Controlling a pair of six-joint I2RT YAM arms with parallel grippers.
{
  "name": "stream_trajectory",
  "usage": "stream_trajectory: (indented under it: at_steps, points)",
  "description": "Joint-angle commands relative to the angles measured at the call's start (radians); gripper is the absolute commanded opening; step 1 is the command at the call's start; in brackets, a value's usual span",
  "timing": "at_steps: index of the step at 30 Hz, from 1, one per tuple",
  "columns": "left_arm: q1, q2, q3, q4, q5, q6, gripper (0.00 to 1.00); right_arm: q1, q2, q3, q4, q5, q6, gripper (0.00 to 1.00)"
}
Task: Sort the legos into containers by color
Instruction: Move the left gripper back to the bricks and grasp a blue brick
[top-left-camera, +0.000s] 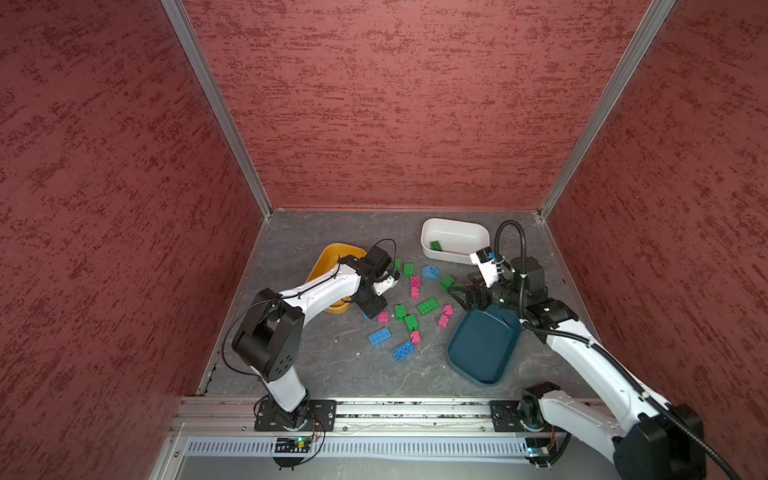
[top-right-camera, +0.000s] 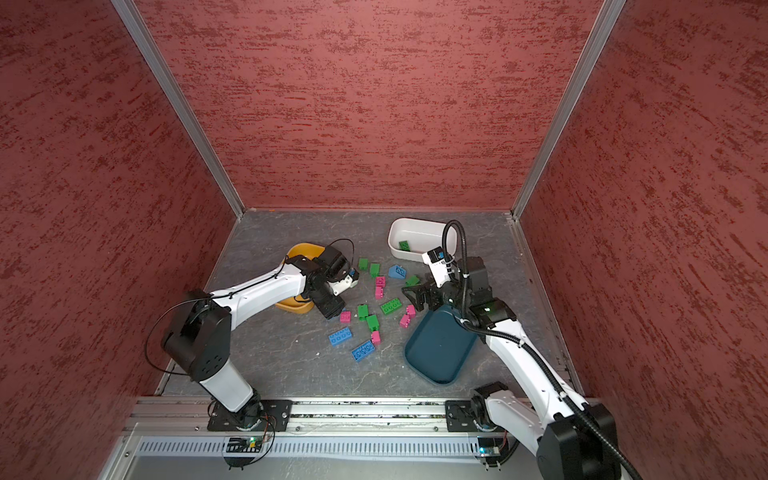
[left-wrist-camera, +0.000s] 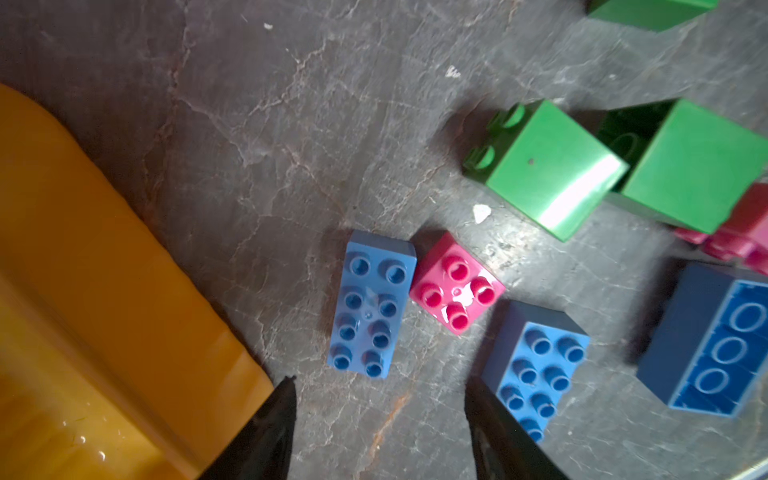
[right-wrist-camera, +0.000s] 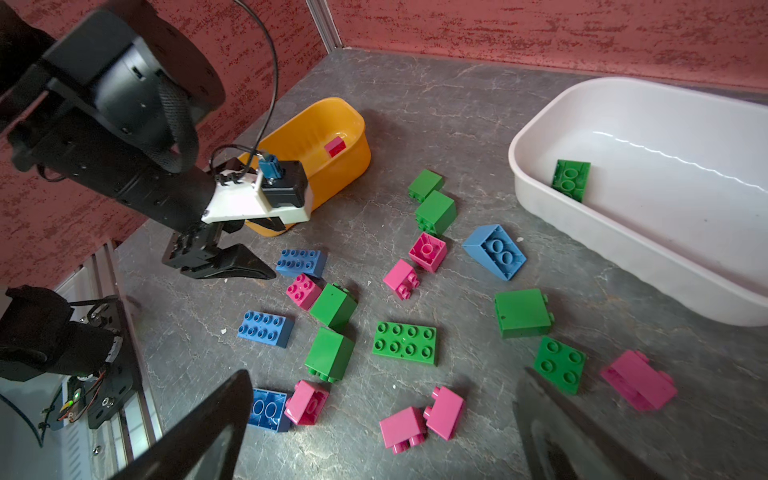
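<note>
Left wrist view: my left gripper stands parted and empty, a blue brick just beyond its tips touching a pink brick, the yellow bin alongside. My right gripper gapes wide, holding nothing, facing the loose legos on the table. In both top views the teal bin lies nearest and the white bin farthest, one green brick inside it.
</note>
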Motion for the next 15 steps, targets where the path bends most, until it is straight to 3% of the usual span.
stream_trajectory:
  at_steps: [1, 11, 15]
  points:
    - [0.003, 0.039, 0.000, 0.061, -0.025, 0.045, 0.62, 0.006, -0.029, -0.017, -0.011, 0.001, -0.003, 0.99]
    - [0.005, 0.119, 0.003, 0.055, -0.056, 0.064, 0.56, 0.006, -0.044, -0.032, -0.025, 0.014, -0.013, 0.99]
    - [0.006, 0.144, 0.006, 0.061, -0.039, 0.062, 0.48, 0.006, -0.042, -0.033, -0.025, 0.020, -0.017, 0.99]
